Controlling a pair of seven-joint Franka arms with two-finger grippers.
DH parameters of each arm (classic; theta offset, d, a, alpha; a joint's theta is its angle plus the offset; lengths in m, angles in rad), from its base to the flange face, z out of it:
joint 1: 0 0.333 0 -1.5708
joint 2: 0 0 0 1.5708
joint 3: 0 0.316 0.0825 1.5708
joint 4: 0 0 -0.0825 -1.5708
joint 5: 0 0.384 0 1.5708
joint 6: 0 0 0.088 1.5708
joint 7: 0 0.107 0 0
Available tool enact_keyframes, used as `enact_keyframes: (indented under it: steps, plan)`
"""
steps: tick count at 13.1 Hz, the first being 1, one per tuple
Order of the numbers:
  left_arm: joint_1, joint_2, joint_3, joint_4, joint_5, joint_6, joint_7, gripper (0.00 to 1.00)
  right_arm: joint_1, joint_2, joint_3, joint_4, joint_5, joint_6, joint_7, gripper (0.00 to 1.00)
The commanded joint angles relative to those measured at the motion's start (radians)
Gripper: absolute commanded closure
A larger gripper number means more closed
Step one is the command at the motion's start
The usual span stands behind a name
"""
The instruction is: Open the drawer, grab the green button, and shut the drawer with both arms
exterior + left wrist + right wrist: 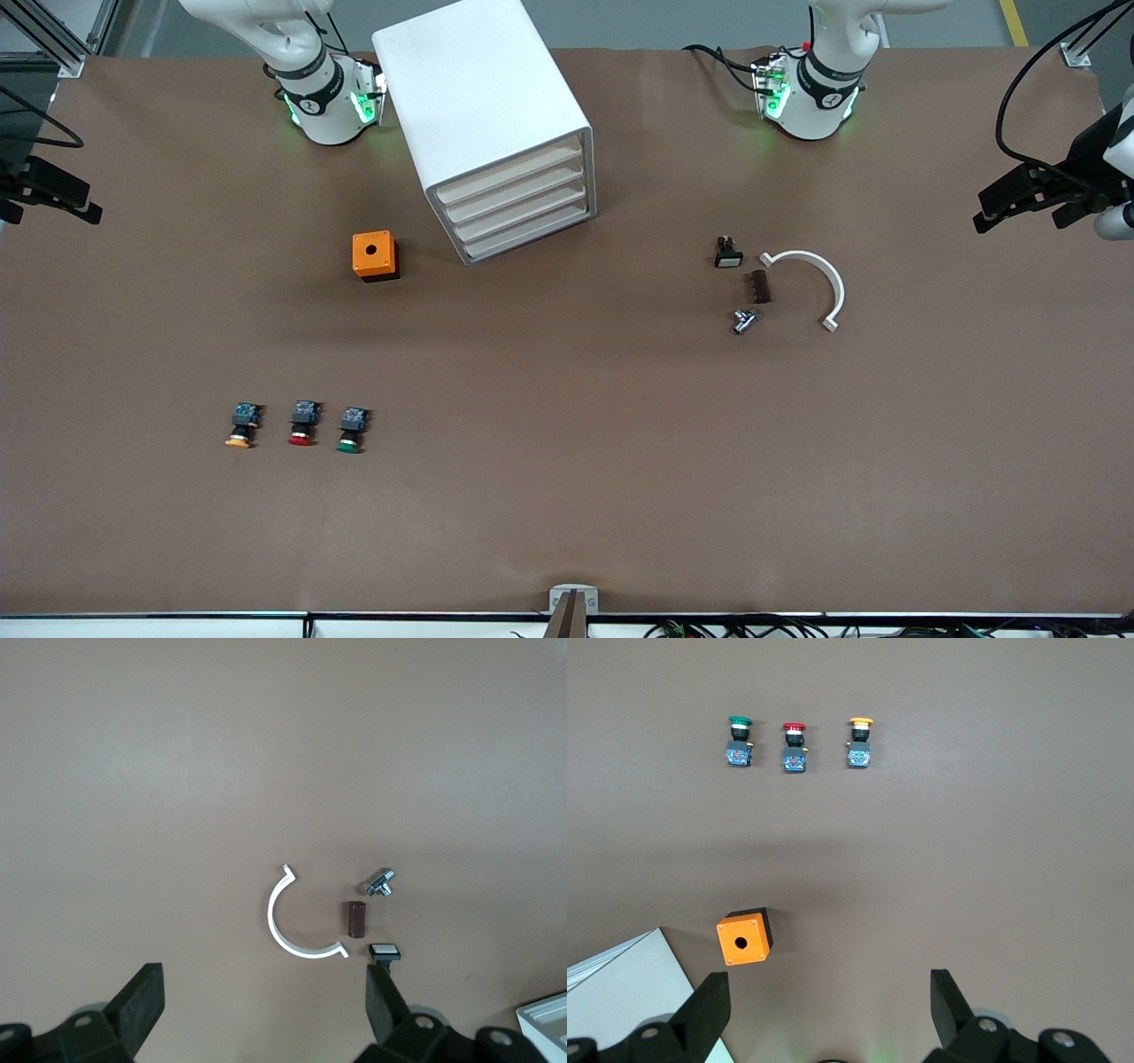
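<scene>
Both hands wait apart with fingers spread wide and empty: the left hand (pixel 1005 204) at its table end, the right hand (pixel 58 199) at the other. The drawer (pixel 528 232) sits shut, low in the cabinet (pixel 478 97). Hook its front squarely and pull straight. The button (pixel 352 429) lies nearer the camera, beside the red-capped one (pixel 303 424).

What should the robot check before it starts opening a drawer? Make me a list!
1. All four drawers of the white cabinet shut: ok.
2. Left tool open, over bare table: ok.
3. Right tool open, near the orange box: ok.
4. Green-capped button in plain sight on the table, beside the red-capped one: ok.
5. Lower drawer front reachable, nothing in front of it: ok.
6. What lies inside the drawers: cannot tell.
</scene>
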Motion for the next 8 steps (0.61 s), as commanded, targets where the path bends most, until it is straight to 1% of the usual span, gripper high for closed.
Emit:
enact_keyframes:
  steps: [1, 4, 8]
  plan:
    - [-0.006, 0.034, 0.002, 0.046, 0.019, -0.01, 0.014, 0.0, -0.008, -0.037, 0.014, -0.034, 0.011, 0.017, 0.007, 0.0]
    - [-0.006, 0.037, 0.002, 0.048, 0.012, -0.01, 0.018, 0.0, -0.016, -0.049, 0.049, -0.034, 0.01, 0.035, 0.007, 0.0]
    - [-0.008, 0.037, 0.0, 0.049, 0.015, -0.01, 0.018, 0.0, -0.028, -0.051, 0.057, -0.034, 0.008, 0.052, 0.003, 0.0]
